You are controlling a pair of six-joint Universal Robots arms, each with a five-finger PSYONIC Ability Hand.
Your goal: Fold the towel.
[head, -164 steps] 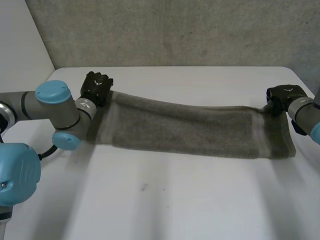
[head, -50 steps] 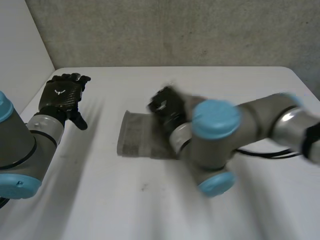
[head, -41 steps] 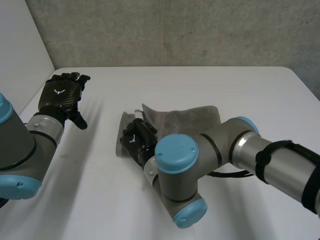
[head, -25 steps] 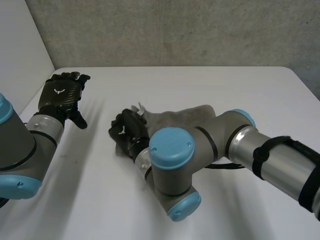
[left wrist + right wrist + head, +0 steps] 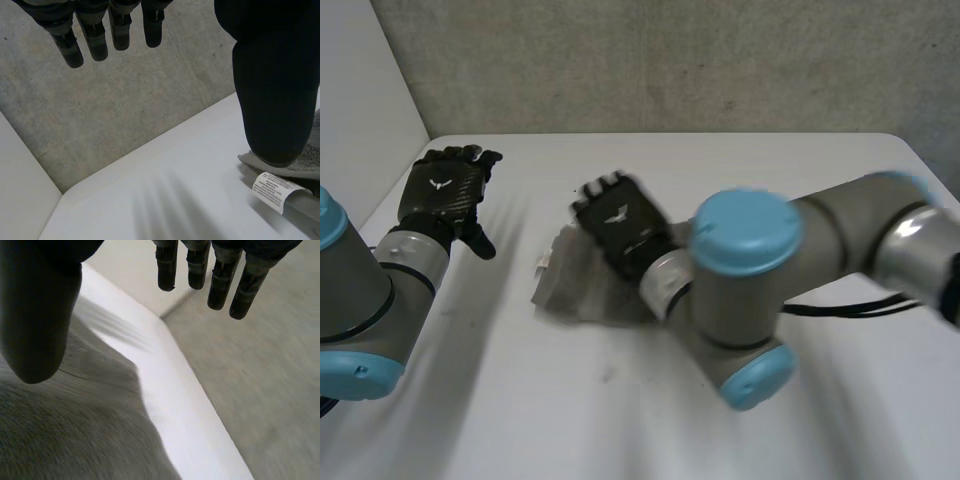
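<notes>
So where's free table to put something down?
Bare table runs along the near edge before the towel, and along the far strip by the wall. A gap lies between the left robot hand and the towel. The middle is crowded: the right robot hand and arm hang over the towel.

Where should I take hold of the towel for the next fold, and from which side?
Probably the left end of the towel, at the edge carrying the white label. That end lies exposed on the table, facing the open left hand, so come in from the left. The open right hand and right arm cover the rest.
</notes>
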